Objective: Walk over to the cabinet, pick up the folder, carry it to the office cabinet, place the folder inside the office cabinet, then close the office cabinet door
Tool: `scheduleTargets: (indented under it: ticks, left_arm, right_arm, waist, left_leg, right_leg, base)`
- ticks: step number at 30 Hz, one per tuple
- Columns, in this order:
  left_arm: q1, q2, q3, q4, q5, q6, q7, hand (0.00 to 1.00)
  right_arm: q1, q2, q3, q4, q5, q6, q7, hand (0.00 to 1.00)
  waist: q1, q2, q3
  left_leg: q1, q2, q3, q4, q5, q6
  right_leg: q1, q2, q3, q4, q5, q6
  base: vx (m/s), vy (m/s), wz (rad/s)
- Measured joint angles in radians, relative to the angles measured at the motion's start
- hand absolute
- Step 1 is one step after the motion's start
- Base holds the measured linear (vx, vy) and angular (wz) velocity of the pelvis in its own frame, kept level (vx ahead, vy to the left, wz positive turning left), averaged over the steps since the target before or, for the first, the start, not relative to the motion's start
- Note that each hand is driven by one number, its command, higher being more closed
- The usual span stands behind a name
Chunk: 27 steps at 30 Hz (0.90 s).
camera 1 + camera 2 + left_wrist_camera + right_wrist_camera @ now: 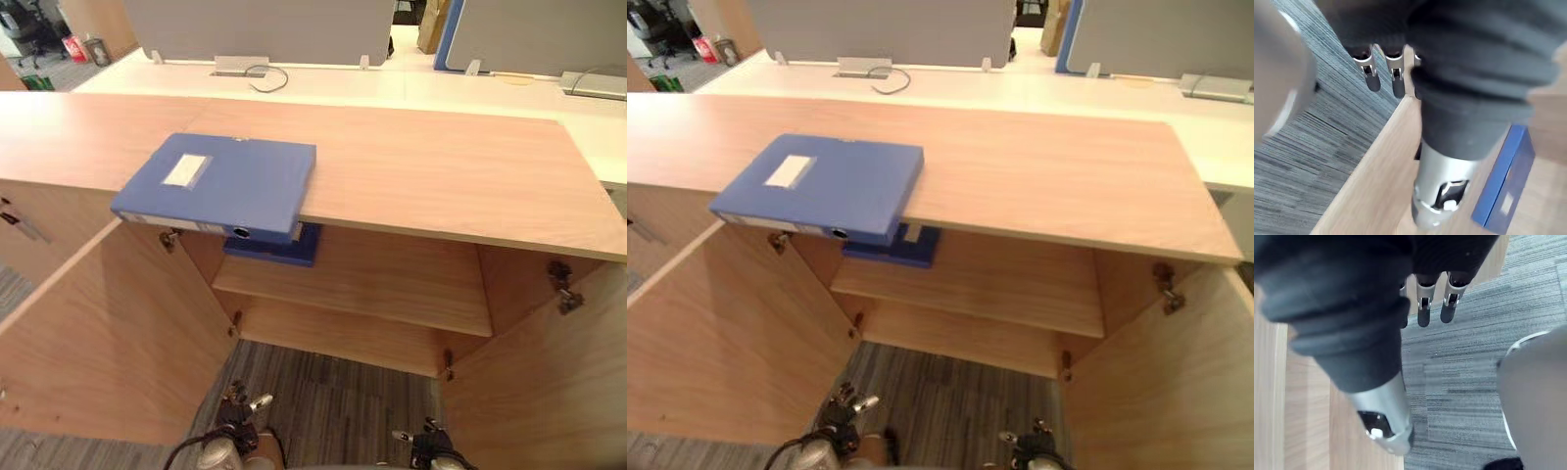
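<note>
1. The blue folder (225, 181) lies flat on the wooden cabinet top (441, 176), towards its left. Its near end juts out past the front edge.
2. A second blue folder (279, 247) lies on the upper shelf (392, 279) inside the cabinet, just below the first.
3. Both cabinet doors stand open: the left door (108, 333) and the right door (549, 372) swing out towards the robot.
4. The left robot hand (238, 419) hangs low over the grey carpet floor (333, 401), well apart from the folder. Its fingers (1371, 78) are straight and hold nothing.
5. The right robot hand (428, 446) hangs likewise (empty too), fingers (1423, 313) straight, beside the right door.
6. Behind the cabinet stands a white desk (441, 88) with a cable (266, 78) on it.
</note>
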State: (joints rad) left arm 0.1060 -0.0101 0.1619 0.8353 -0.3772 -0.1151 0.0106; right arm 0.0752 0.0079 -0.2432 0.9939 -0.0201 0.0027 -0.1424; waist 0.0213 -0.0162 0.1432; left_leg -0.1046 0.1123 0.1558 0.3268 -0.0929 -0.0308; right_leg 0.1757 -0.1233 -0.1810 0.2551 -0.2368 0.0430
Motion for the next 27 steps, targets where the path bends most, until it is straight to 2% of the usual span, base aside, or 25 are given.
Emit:
scheduleTargets:
  ticks: [1,2,4,5,6,7,8,9,11,14,19,23,27]
  left_arm:
    - [0.009,0.023,-0.009,0.006,-0.084,0.010,-0.005,0.00]
    - [0.015,0.031,-0.018,0.007,-0.115,0.011,-0.006,0.00]
    - [0.058,0.056,-0.076,-0.037,-0.215,0.024,-0.010,0.00]
    - [0.075,0.059,-0.088,-0.059,-0.234,0.027,-0.012,0.00]
    - [0.100,0.060,-0.108,-0.107,-0.271,0.031,-0.014,0.00]
    - [0.113,0.060,-0.121,-0.133,-0.297,0.033,-0.017,0.00]
    - [0.136,0.067,-0.149,-0.188,-0.327,0.038,-0.022,0.00]
    - [0.157,0.060,-0.179,-0.243,-0.345,0.044,-0.025,0.00]
    - [0.216,0.055,-0.228,-0.379,-0.350,0.048,-0.037,0.00]
    - [0.262,0.057,-0.255,-0.532,-0.383,0.049,-0.049,0.00]
    - [0.289,0.053,-0.266,-0.603,-0.378,0.051,-0.046,0.00]
    - [0.332,0.050,-0.259,-0.666,-0.324,0.051,-0.001,0.00]
    - [0.365,0.023,-0.236,-0.705,-0.265,0.051,0.038,0.00]
  right_arm:
    - [0.008,0.018,0.000,0.003,-0.001,0.001,0.004,0.00]
    - [0.009,0.022,0.000,0.003,-0.002,0.001,0.007,0.00]
    - [0.014,0.022,0.001,0.002,-0.002,0.000,0.016,0.00]
    - [0.020,0.022,0.001,0.001,-0.002,0.000,0.017,0.00]
    - [0.030,0.021,0.011,-0.003,-0.002,0.000,0.019,0.00]
    - [0.036,0.020,0.016,-0.006,-0.003,0.000,0.022,0.00]
    - [0.041,0.015,0.033,-0.015,-0.001,0.000,0.024,0.00]
    - [0.044,0.003,0.043,-0.020,-0.005,0.000,0.030,0.00]
    - [0.045,-0.025,0.062,-0.020,-0.005,0.004,0.042,0.00]
    - [0.043,-0.042,0.101,-0.022,-0.006,0.006,0.044,0.00]
    - [0.040,-0.043,0.121,-0.022,-0.012,0.009,0.043,0.00]
    - [0.041,-0.043,0.161,-0.029,-0.043,0.016,0.041,0.00]
    - [0.055,-0.028,0.167,-0.047,-0.043,0.024,0.037,0.00]
  waist:
    - [0.001,-0.030,-0.025]
    - [0.003,-0.033,-0.031]
    - [0.001,-0.021,-0.042]
    - [-0.001,-0.020,-0.047]
    - [-0.001,-0.020,-0.054]
    - [0.000,-0.021,-0.054]
    - [-0.003,-0.027,-0.055]
    - [-0.004,-0.007,-0.059]
    - [-0.003,0.024,-0.068]
    - [-0.002,0.034,-0.066]
    - [0.006,0.030,-0.065]
    - [0.025,0.018,-0.066]
    - [0.029,-0.001,-0.074]
  left_leg:
    - [0.039,-0.031,0.006,-0.075,0.019,0.009]
    - [0.056,-0.037,0.007,-0.103,0.028,0.012]
    - [0.122,-0.032,0.005,-0.200,0.057,0.016]
    - [0.129,-0.029,0.003,-0.212,0.060,0.016]
    - [0.132,-0.027,-0.001,-0.225,0.064,0.013]
    - [0.132,-0.033,-0.001,-0.232,0.066,0.010]
    - [0.140,-0.056,-0.008,-0.255,0.074,0.004]
    - [0.162,-0.055,-0.010,-0.293,0.095,-0.004]
    - [0.198,-0.041,-0.010,-0.363,0.128,-0.013]
    - [0.214,-0.020,-0.014,-0.390,0.142,-0.028]
    - [0.224,-0.029,-0.013,-0.413,0.156,-0.030]
    - [0.226,-0.049,-0.014,-0.418,0.163,-0.020]
    - [0.221,-0.070,-0.044,-0.419,0.173,-0.010]
  right_leg:
    - [0.004,-0.023,0.001,-0.001,0.019,-0.001]
    - [0.005,-0.027,0.002,0.002,0.031,-0.001]
    - [-0.009,-0.018,0.013,0.049,0.064,0.000]
    - [-0.007,-0.011,0.020,0.030,0.035,0.008]
    - [-0.001,0.004,0.023,-0.068,0.020,0.010]
    - [-0.002,0.006,0.023,-0.117,0.035,-0.001]
    - [-0.007,-0.003,0.012,-0.152,0.073,0.012]
    - [-0.002,0.000,0.018,-0.155,0.073,0.013]
    - [0.002,0.017,0.017,-0.153,0.072,0.013]
    - [0.003,0.039,0.017,-0.146,0.072,0.013]
    - [0.000,0.030,0.018,-0.143,0.072,0.014]
    - [0.002,0.009,0.013,-0.143,0.067,0.022]
    - [0.015,-0.007,-0.011,-0.147,0.059,0.035]
  base:
    - [0.33,0.203,0.14]
    - [0.30,0.184,0.10]
    - [0.21,0.103,0.05]
    - [0.15,0.023,0.08]
    - [0.08,-0.024,0.07]
    - [0.07,-0.062,0.12]
    - [0.05,-0.111,0.09]
    - [0.04,-0.103,0.09]
    - [0.02,-0.093,0.03]
    - [-0.02,-0.082,0.01]
    - [-0.04,-0.006,-0.01]
    - [-0.05,0.049,0.02]
    - [-0.06,0.031,0.23]
